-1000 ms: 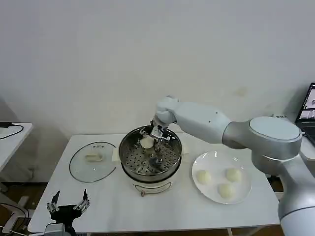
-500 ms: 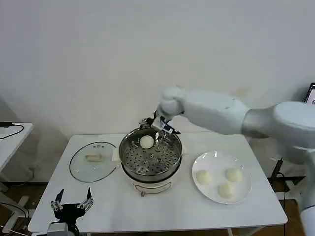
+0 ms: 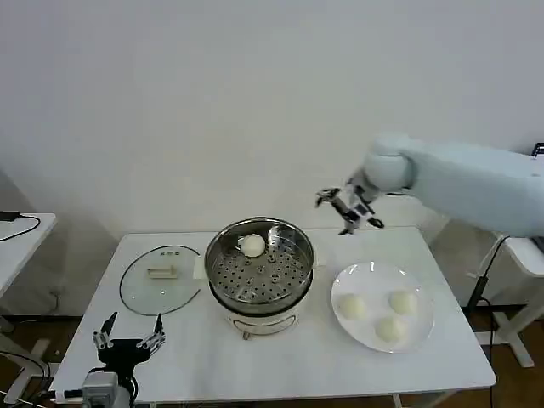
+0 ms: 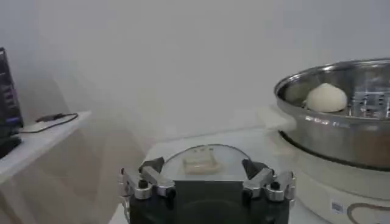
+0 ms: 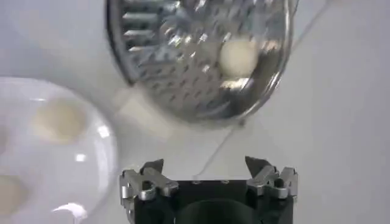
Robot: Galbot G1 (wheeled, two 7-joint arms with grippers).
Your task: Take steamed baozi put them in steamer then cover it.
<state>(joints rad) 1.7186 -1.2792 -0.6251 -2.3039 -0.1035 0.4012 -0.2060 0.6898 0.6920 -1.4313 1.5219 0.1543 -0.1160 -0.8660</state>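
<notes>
Looking over my rig from largest down: white table [image 3: 280,357], flat matte top w/ rounded corners, carries everything.

Right arm is big, smooth white/grey shell, reaching across at mid height; right gripper [image 3: 349,208] hangs in air above the table's back edge, jaws spread wide, nothing between them. Right wrist view confirms it, both fingertips apart w/ empty gap.

Steamer [image 3: 259,270] sits below and to the left of that gripper, well apart from it. 1 round shiny stainless pot, perforated tray inside, on a white base. Cover [image 3: 160,279] lies flat on the table further left, beyond the steamer: 1 clear glass disc, metal rim, cream bar handle on top. It's beside the pot, not on it.

Plate [image 3: 371,277], 1 flat glossy white round, sits directly below and slightly right of the right gripper, near the steamer's side.

Baozi, 4 total, smooth pale rounds: 1 bun in steamer [image 3: 253,246] resting on the tray toward the back wall; 3 buns on plate [image 3: 390,330] grouped in a triangle, apart from each other.

Left gripper [image 3: 129,343] is held up high at the table's front left corner, fingers apart, holding nothing, near the cover.
</notes>
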